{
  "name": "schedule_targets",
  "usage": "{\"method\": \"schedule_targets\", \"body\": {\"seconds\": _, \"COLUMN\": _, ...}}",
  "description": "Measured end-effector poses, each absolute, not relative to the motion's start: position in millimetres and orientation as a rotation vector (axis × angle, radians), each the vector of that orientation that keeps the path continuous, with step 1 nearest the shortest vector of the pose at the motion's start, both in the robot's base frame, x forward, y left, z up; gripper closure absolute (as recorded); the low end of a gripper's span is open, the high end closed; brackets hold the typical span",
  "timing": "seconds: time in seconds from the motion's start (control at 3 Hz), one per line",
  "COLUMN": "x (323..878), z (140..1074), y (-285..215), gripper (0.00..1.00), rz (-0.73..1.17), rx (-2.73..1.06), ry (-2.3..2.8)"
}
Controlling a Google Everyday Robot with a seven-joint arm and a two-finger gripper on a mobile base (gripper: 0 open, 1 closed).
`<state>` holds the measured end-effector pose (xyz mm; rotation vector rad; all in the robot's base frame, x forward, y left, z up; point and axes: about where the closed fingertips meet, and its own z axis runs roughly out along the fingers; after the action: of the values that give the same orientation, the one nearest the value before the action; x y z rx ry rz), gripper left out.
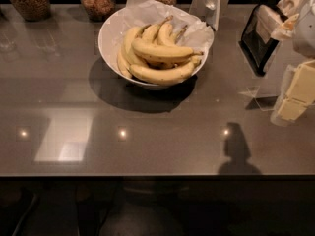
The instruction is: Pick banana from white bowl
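The white bowl (109, 42) stands at the back middle of the dark counter, lined with crinkled white paper (142, 6). Several yellow bananas (162, 50) lie in it, one resting across the top of the others. My gripper (294, 96) hangs at the far right edge of the view, pale cream and partly cut off. It is well to the right of the bowl, lower in the view, apart from the bananas and holding nothing that I can see.
Three glass jars of brown grains (28, 0) stand along the back edge. A dark napkin holder (260, 36) and a clear stand (268, 82) sit at the right near the gripper. A white upright object (209, 1) stands behind the bowl.
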<state>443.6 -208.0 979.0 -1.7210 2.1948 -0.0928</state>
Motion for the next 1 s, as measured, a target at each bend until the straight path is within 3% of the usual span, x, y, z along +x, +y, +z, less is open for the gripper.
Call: {"method": "schedule_targets", "body": {"seconds": 1.0, "x": 511.5, "z": 988.7, "y": -115.4, "gripper": 0.00, "rz": 0.050, "rx": -1.693, "ry": 1.935}}
